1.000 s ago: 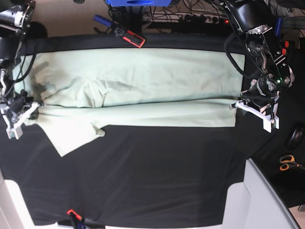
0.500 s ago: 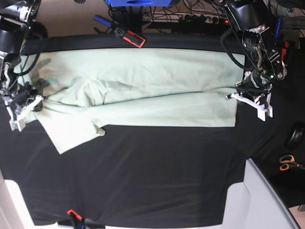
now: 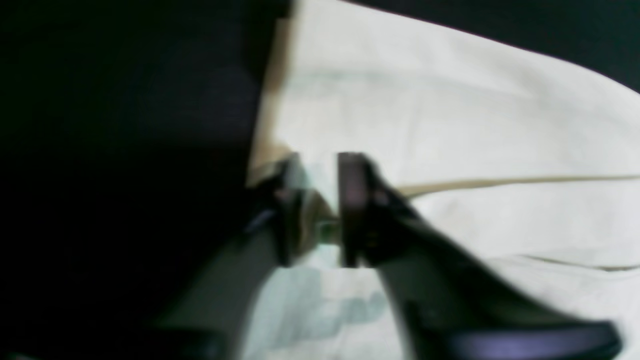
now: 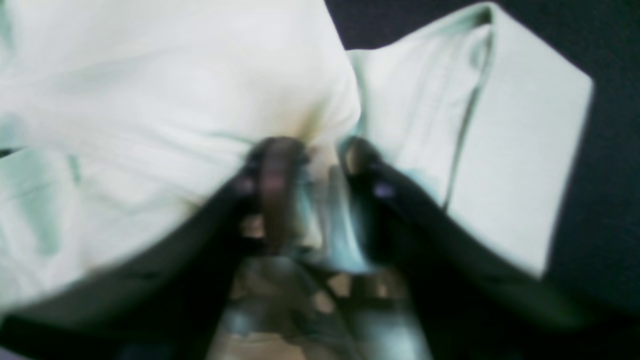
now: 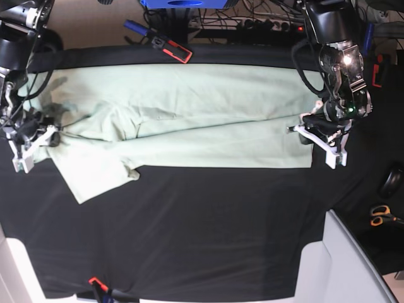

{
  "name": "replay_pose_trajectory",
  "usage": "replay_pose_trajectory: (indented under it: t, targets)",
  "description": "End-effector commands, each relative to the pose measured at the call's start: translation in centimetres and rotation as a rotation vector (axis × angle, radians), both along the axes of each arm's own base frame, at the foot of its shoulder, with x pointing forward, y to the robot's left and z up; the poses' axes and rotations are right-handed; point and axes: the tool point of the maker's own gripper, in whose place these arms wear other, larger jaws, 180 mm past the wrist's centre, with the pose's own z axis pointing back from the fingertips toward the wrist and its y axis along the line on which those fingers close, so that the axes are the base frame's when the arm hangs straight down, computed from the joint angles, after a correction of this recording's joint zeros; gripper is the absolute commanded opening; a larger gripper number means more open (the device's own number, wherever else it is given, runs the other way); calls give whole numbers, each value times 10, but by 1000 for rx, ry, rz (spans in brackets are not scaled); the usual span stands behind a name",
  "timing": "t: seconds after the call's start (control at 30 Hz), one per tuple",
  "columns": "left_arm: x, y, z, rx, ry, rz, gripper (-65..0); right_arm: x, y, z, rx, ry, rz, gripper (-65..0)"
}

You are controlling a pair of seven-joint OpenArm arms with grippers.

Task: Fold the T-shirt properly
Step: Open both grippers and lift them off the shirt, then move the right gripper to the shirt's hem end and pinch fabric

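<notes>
The pale mint T-shirt [image 5: 189,113] lies folded lengthwise across the far half of the black tablecloth [image 5: 189,233], with one sleeve [image 5: 95,173] sticking out toward the front left. My left gripper [image 5: 317,140] sits at the shirt's right end. In the left wrist view its fingers [image 3: 350,200] stand a little apart over the T-shirt's [image 3: 450,110] edge, so the left gripper [image 3: 319,200] is open. My right gripper [image 5: 33,148] is at the shirt's left end. In the right wrist view the right gripper [image 4: 317,170] is open, with a bunched fold of T-shirt [image 4: 150,75] in the gap.
A red-and-black tool [image 5: 172,47] lies at the cloth's far edge, with a blue object [image 5: 180,3] and cables behind it. Orange-handled scissors [image 5: 380,214] and a dark round item [image 5: 391,182] lie at the right. A white surface [image 5: 341,265] fills the front right corner.
My left arm has slid leftward and farther back onto the shirt's right end. The right arm shifted slightly toward the back. The shirt's outline has hardly changed.
</notes>
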Motion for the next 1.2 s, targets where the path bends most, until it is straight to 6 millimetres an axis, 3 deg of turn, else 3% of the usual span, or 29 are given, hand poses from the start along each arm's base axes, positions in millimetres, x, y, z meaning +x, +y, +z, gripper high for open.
replay_pose_trajectory:
  t: [0.0, 0.03, 0.1, 0.27, 0.43, 0.53, 0.63, 0.83, 1.07, 1.17]
  targets:
    - [10, 7, 13, 19, -44, -2, -401, 9, -11, 14, -32, -28, 4, -335]
    - [10, 7, 13, 19, -44, -2, -343, 13, -10, 21, -33, -53, 6, -274]
    - [10, 7, 13, 19, -42, -1, -262, 14, -9, 35, -33, -100, 8, -222]
    - [20, 22, 36, 70, -95, -11, -77, 32, -13, 83, -110, -187, 25, -222]
    - [25, 50, 86, 124, -217, 68, -29, 63, -12, 119, -146, -278, 41, -215]
    - [12, 73, 101, 130, -203, 156, -29, 88, 0, 113, -109, -261, 68, -206]
    - [6, 80, 112, 153, -217, 173, -29, 111, 5, 102, -71, -220, 87, -160]
    - [-16, 83, 103, 181, -173, 163, -29, 147, 19, 75, 18, -201, 83, -144]
    - [-28, 83, 95, 184, -142, 160, -29, 139, 17, 33, 71, -146, 15, -142]
    - [-34, 89, 95, 187, -139, 182, -29, 134, 21, 25, 67, -135, 19, -142]
